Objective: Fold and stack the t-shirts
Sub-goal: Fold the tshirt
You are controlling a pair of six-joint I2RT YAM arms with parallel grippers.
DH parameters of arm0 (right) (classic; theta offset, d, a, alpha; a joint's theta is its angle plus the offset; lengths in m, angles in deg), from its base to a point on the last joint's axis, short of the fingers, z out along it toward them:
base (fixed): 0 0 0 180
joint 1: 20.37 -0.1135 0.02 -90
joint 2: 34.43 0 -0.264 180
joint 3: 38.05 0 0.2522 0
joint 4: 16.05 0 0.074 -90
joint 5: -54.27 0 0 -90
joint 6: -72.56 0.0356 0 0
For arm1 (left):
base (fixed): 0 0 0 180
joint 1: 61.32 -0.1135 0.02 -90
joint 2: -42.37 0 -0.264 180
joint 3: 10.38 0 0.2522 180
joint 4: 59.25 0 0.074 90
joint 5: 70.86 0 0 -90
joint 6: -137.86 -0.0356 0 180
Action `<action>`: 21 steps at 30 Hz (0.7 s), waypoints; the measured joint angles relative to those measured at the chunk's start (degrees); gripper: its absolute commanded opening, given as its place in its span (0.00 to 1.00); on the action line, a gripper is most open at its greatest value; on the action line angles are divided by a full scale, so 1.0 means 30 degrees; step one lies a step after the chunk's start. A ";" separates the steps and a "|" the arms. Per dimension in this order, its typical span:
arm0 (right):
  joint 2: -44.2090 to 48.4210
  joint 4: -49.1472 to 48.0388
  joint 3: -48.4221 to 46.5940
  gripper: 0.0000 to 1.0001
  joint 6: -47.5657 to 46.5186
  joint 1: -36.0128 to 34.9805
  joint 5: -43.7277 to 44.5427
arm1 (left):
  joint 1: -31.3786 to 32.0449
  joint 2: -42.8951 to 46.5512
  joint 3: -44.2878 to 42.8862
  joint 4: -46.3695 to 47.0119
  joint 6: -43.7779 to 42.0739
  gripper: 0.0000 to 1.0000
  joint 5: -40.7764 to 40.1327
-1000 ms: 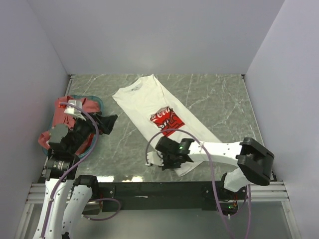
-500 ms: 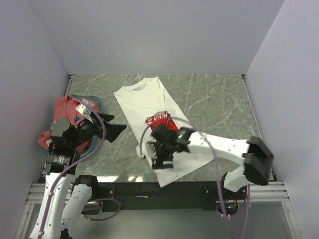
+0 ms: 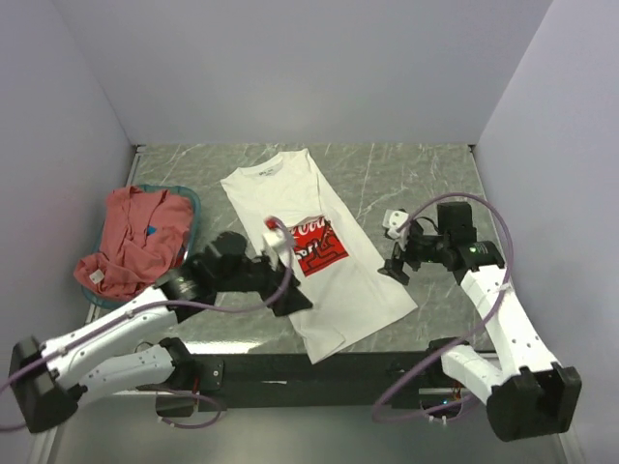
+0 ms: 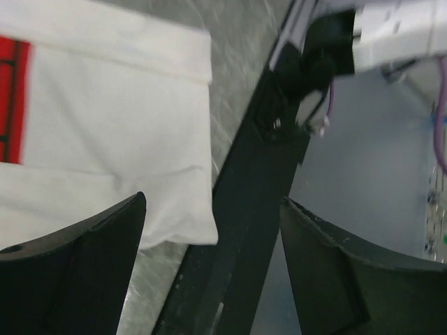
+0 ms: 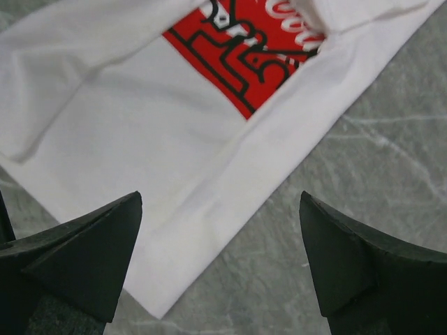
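Note:
The white t-shirt (image 3: pixel 290 208) with its red print (image 3: pixel 317 242) lies folded lengthwise on the marble table, running from the back toward the near edge. My left gripper (image 3: pixel 294 304) hovers at the shirt's near left edge, open, with nothing between its fingers; in the left wrist view (image 4: pixel 213 206) the shirt's corner (image 4: pixel 174 209) lies just beyond the jaws. Right of the shirt, my right gripper (image 3: pixel 393 268) is open and off the cloth; its wrist view (image 5: pixel 220 202) looks down on the shirt's edge (image 5: pixel 167 230). The salmon-red t-shirt (image 3: pixel 131 242) is bunched in the basket.
The teal basket (image 3: pixel 194 205) stands at the left wall. A black rail (image 3: pixel 290 368) runs along the table's near edge. Grey walls close the left, back and right sides. Bare marble (image 3: pixel 416 193) shows right of the white shirt.
My right gripper let go of the white shirt, opened and pulled back to the right. My left arm swung from the basket over to the shirt's near left edge.

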 measured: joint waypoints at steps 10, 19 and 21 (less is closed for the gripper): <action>-0.4699 0.7322 0.0612 0.81 -1.2262 0.4350 -0.2885 | 1.0171 -0.6207 -0.0073 0.0073 -0.0925 0.60 -0.9063; -0.5180 0.8357 0.0721 0.81 -1.3624 0.4481 -0.2076 | 1.1657 -1.1336 -0.0984 0.1035 -0.1268 0.59 -1.2422; -0.5187 0.8320 0.0780 0.81 -1.3610 0.4481 -0.2062 | 1.2087 -1.2211 -0.1406 0.1333 -0.1348 0.59 -1.2815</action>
